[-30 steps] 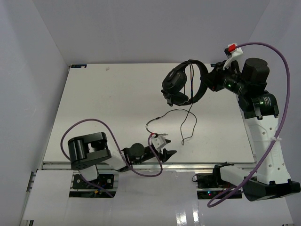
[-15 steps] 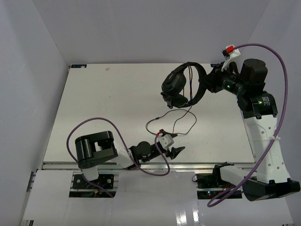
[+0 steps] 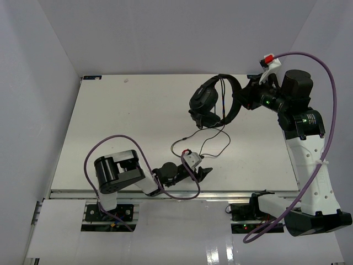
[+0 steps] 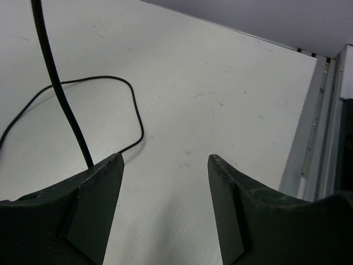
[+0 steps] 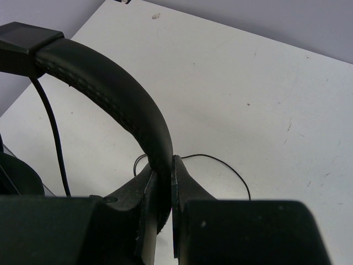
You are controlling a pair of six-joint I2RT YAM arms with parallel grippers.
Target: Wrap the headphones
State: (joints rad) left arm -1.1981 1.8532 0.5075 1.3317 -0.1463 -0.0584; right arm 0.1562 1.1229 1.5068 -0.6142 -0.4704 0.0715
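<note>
The black headphones (image 3: 212,102) hang above the far right of the table. My right gripper (image 3: 241,99) is shut on their arched headband (image 5: 118,88) and holds them up. Their thin dark cable (image 3: 212,138) drops from the earcups and loops on the table, close to my left gripper. My left gripper (image 3: 207,172) is open and empty, low at the near edge of the table, just below the cable loop. In the left wrist view the cable (image 4: 66,105) runs past the left fingertip (image 4: 107,171).
The white table (image 3: 127,127) has a metal rail (image 4: 317,138) along its near edge, close to my left gripper. White walls enclose the back and sides. Purple robot cables (image 3: 309,61) arc off both arms.
My left gripper has moved right and a little toward the cable loop. The right gripper has barely moved, and the headphones hang in about the same place.
</note>
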